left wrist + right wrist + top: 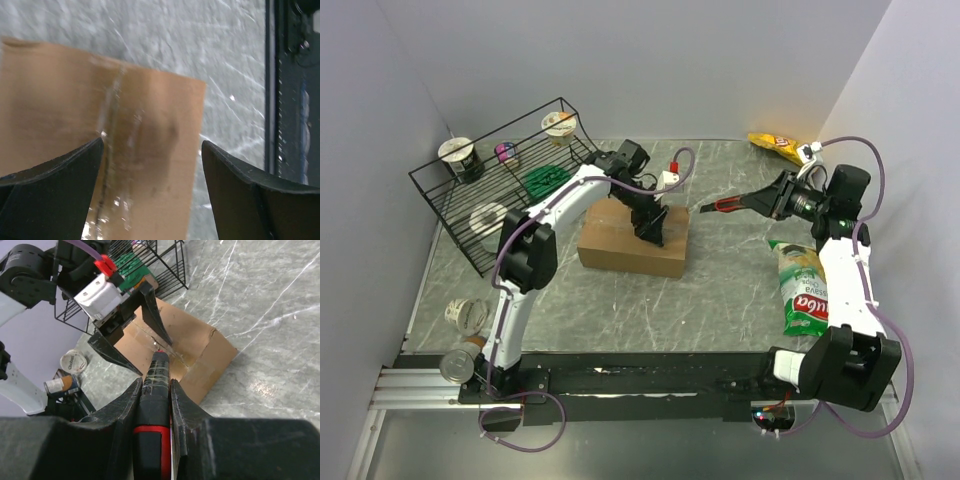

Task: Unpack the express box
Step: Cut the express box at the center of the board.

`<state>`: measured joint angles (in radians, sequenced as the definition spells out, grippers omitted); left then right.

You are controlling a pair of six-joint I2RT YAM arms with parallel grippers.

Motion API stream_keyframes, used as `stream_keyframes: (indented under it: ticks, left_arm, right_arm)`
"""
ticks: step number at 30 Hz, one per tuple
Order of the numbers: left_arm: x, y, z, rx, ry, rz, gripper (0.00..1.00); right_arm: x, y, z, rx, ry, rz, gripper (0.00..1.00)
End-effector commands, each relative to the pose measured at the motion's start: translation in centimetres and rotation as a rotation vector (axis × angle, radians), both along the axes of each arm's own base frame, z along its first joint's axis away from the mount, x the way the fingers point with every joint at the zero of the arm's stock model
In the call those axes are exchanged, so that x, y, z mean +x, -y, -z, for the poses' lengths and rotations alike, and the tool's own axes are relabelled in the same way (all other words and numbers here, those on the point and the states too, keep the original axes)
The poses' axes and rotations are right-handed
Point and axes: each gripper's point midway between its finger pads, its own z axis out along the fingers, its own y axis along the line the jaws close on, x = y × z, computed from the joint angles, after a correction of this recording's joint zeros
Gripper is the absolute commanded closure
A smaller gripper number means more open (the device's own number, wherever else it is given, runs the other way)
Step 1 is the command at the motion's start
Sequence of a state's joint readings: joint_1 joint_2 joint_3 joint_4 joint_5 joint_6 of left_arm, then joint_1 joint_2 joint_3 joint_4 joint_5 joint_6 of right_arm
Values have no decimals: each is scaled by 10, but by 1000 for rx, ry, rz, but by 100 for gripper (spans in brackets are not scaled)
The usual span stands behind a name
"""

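- Steadying the carton looks like the first need: the express box (620, 250) lies flat in the middle of the tabletop (720, 295), flaps shut and taped, just to the right of the black wire rack (455, 205).
- The left end effector (652, 232) stands spread wide over the box top, clutching nothing. The glossy tape seam (112, 115) runs between its fingers. Whether the tips touch the cardboard I cannot tell. Pressing down on both sides of the seam would stop the box sliding.
- The right end effector (765, 200) is clamped on a red-and-black cutter (159, 371), whose tip is aimed at the box's right end but hangs apart from it.
- The cut, I judge, should enter at the seam's end, stay shallow to spare the contents, follow the tape line, and keep clear of the left fingers.
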<state>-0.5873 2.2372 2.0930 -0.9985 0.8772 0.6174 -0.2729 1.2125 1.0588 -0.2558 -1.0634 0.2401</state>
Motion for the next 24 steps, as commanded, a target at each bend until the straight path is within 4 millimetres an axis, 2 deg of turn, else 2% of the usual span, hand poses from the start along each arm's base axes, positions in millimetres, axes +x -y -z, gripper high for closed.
stream_keyframes:
  ticks: [1, 4, 7, 8, 13, 17, 18, 19, 21, 24]
  left_arm:
    - [-21, -11, -10, 21, -24, 59, 15]
    - [-35, -27, 15, 101, -76, 83, 15]
    - [-38, -30, 28, 113, -81, 78, 13]
    - [-28, -25, 28, 105, -51, 50, 4]
    - [4, -13, 37, 102, 43, -13, 4]
    - [12, -7, 34, 100, 52, -17, 4]
    - [17, -6, 37, 112, 85, -29, 3]
    - [21, -6, 28, 106, 134, -36, 3]
    - [32, -8, 27, 147, 221, -103, 4]
    - [32, -7, 23, 157, 336, -119, 4]
  right_arm:
    - [-3, 0, -6, 1, 54, -34, 100]
    - [-1, 0, 1, 7, 37, -32, 100]
    - [-1, -1, 11, 23, 8, -39, 100]
    - [-1, -1, 13, 23, 6, -39, 100]
    - [-7, -2, 26, 15, -25, -55, 100]
    - [-10, -3, 29, 5, -30, -64, 100]
    - [-10, -3, 30, 1, -29, -64, 100]
    - [-11, -3, 32, 3, -37, -62, 100]
    - [-12, -3, 35, 6, -45, -60, 100]
    - [-11, -3, 38, 15, -53, -55, 100]
